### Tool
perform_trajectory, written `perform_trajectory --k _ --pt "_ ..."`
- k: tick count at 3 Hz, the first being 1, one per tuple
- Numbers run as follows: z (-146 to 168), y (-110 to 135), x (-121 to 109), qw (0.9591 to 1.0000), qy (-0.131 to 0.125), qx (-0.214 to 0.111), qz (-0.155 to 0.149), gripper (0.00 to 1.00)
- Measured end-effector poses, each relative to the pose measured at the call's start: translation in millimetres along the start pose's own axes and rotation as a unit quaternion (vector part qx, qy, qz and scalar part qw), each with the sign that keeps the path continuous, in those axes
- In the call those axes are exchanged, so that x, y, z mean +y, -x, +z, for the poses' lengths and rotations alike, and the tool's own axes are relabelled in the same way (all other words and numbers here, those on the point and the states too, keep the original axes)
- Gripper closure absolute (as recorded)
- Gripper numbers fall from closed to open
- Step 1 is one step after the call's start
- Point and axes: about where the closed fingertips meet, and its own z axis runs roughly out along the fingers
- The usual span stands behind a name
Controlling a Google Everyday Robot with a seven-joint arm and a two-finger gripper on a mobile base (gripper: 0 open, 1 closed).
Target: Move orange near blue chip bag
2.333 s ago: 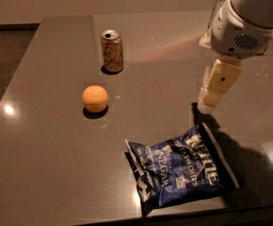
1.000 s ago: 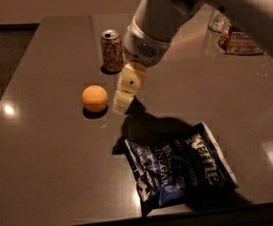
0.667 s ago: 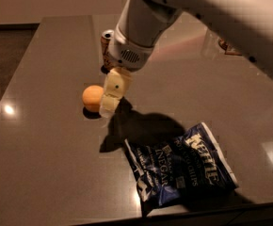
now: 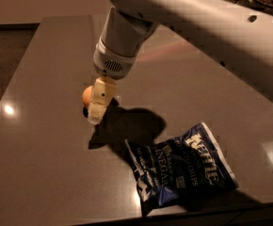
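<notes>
Currently, the gripper [image 4: 96,109] is hanging low over the dark table [image 4: 42,168], carried by the white arm [image 4: 202,27] reaching in from the upper right. It is covering the right side of the orange [image 4: 86,96], which is sitting on the table left of centre. Whether the gripper is clamping the orange cannot be told. The blue chip bag [image 4: 181,166] is lying flat near the front edge, lower right of the orange and apart from it.

kitchenette-style counter [image 4: 42,164] beneath hand [image 4: 99,112]
</notes>
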Motion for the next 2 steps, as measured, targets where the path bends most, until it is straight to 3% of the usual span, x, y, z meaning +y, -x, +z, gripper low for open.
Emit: perform_trajectory --k 1,2 --pt "14.3 2.6 -0.1 0.9999 -0.002 0.007 -0.015 0.0" --pt "20.2 -1.0 -1.5 0.9996 0.0 0.014 -0.026 0.16"
